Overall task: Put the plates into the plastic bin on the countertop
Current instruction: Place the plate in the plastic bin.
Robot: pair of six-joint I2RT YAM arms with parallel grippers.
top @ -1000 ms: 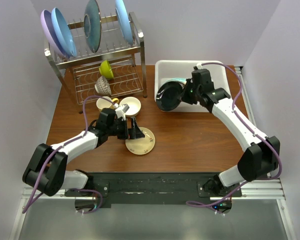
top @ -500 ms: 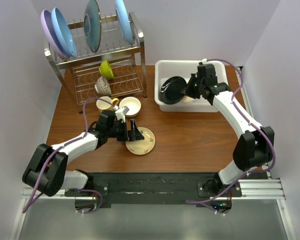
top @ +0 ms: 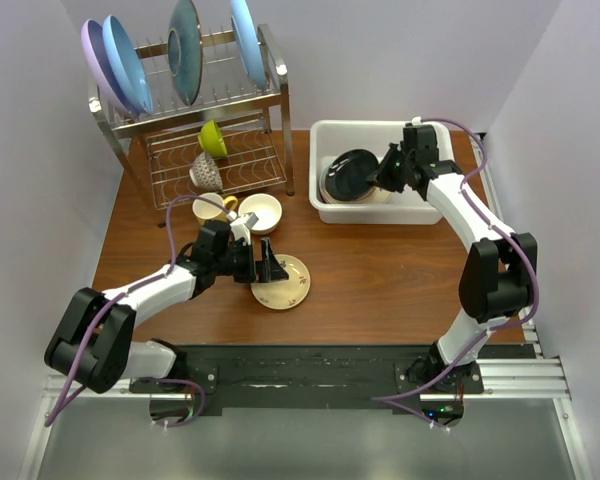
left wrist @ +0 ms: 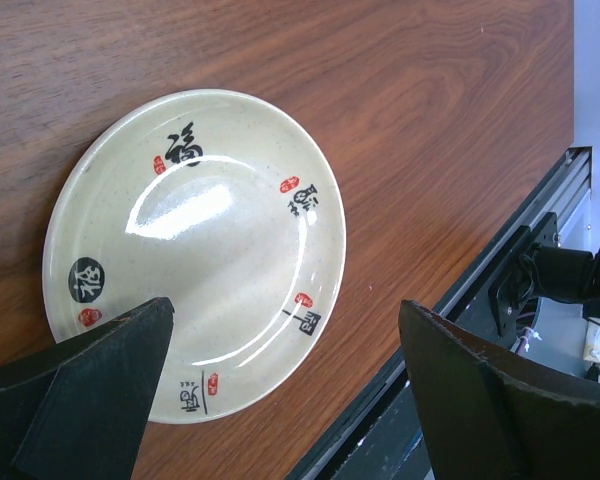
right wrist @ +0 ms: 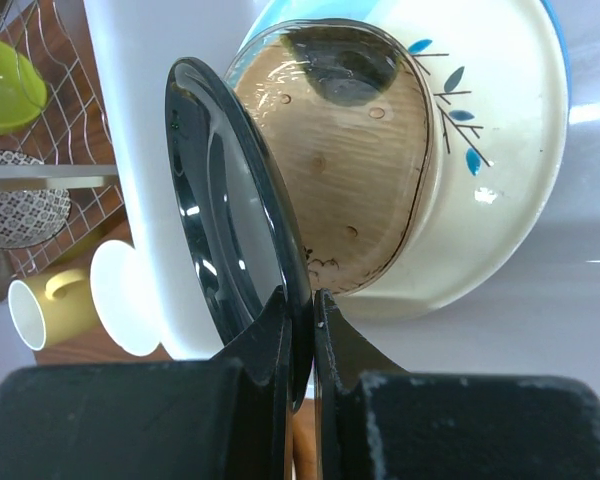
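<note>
As the right gripper (right wrist: 300, 300), pinched shut on the black plate's (right wrist: 230, 200) rim, has swung it from the bin's (top: 380, 214) left edge to inside, it now hangs tilted over 2 plates stacked there, so release looks next. The left gripper (left wrist: 285, 310) stands wide open astride the cream plate (left wrist: 200, 230) on the countertop (top: 380, 280), holding nothing. A bowl (top: 262, 210) and mug (top: 208, 207) sit just behind it, blocking neither.

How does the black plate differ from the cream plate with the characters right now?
The black plate is glossy and plain; the cream plate carries black and red characters. The black plate is tilted in the bin, pinched at its rim by the right gripper; the cream plate lies flat on the countertop, ungripped, with the left gripper open over it. Both are round.
</note>
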